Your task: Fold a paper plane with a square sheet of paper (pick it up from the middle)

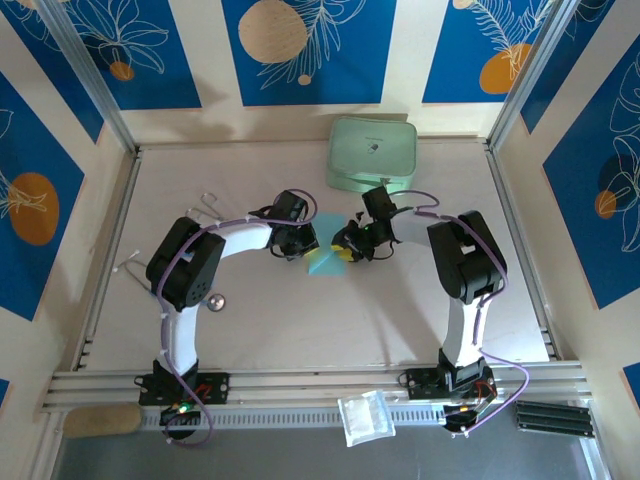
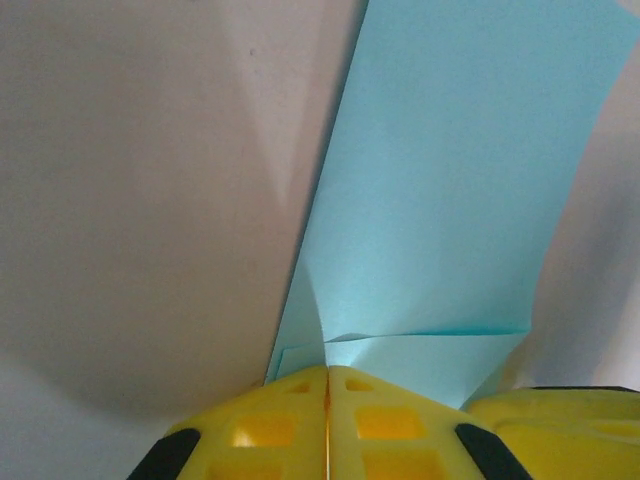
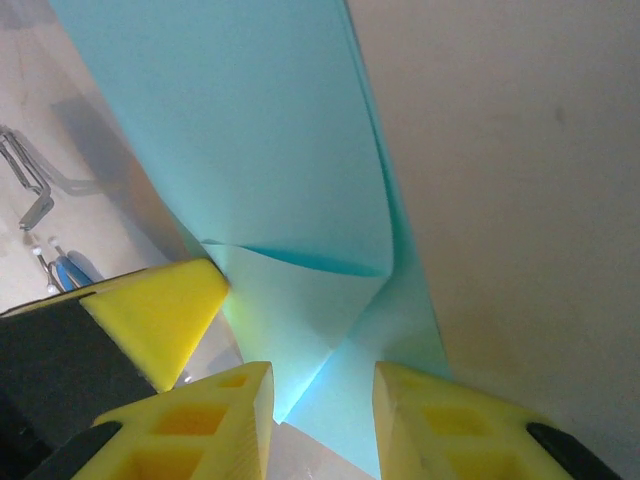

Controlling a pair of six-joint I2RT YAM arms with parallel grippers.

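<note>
The square sheet of paper [image 1: 322,262], sky blue and carrying folds, lies at the table's middle between both grippers. My left gripper [image 1: 303,243] is at its left edge. In the left wrist view its yellow jaws [image 2: 328,375] are pressed together, with a raised crease of the sheet [image 2: 450,180] running into the seam. My right gripper [image 1: 347,247] is at the sheet's right side. In the right wrist view it [image 3: 322,400] stands open, and a folded flap of the sheet [image 3: 250,130] runs down into the gap. The left gripper's fingertip [image 3: 160,310] shows beside it.
A mint-green rounded case [image 1: 372,155] sits at the back, just behind the right wrist. Wire clips [image 1: 208,205] lie at the left, and a small round piece [image 1: 216,300] is near the left arm. A white packet [image 1: 365,417] rests on the front rail.
</note>
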